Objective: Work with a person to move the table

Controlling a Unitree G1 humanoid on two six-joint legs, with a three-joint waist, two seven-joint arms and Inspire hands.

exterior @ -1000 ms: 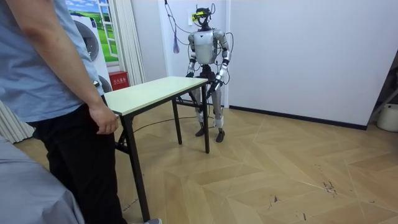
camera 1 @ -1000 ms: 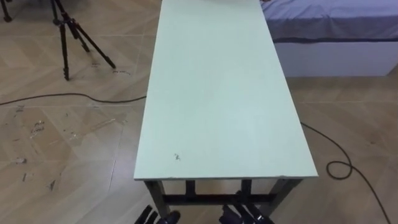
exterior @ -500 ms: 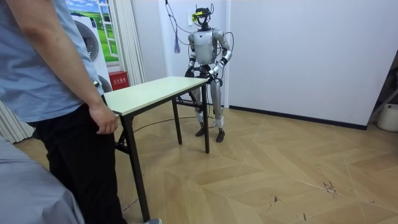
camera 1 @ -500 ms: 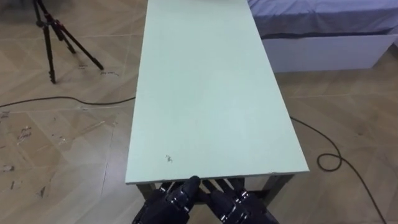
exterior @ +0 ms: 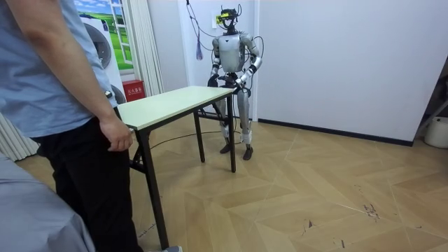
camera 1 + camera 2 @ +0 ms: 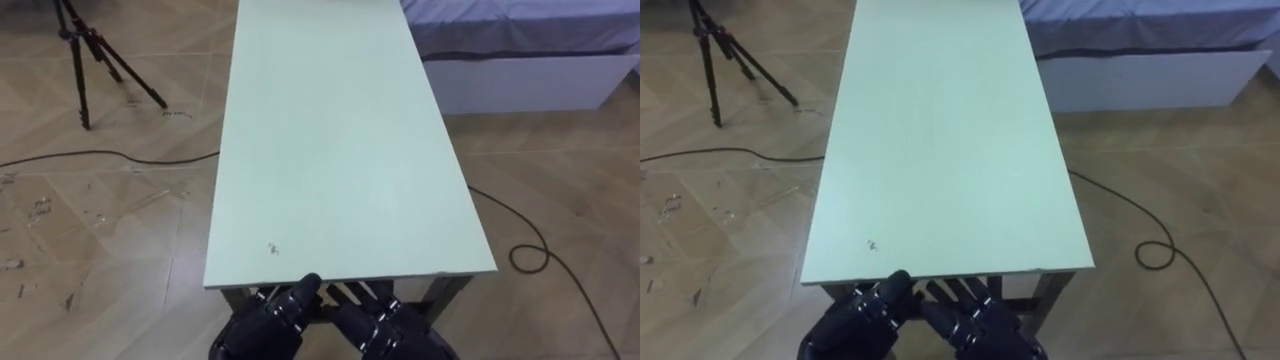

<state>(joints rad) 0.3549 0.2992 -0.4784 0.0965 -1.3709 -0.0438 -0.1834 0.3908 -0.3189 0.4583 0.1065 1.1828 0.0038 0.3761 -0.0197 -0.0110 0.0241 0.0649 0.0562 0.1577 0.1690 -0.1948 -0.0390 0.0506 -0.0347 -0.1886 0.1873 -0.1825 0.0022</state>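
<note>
The table (image 6: 340, 150) runs lengthwise away from me. My left hand (image 6: 262, 325) and right hand (image 6: 392, 330) sit side by side just under its near short edge; I cannot tell whether they grasp it. A person (image 5: 49, 77) stands at its far end. Tripod (image 6: 85, 50) left of the table, bed (image 6: 520, 40) right.

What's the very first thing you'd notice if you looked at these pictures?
The long pale green table stretches away from the robot, down the middle of the eye views. At its near edge, the robot's black left hand and right hand sit side by side, low in the picture. In the room view, a person in a blue shirt stands at the table's other end.
</note>
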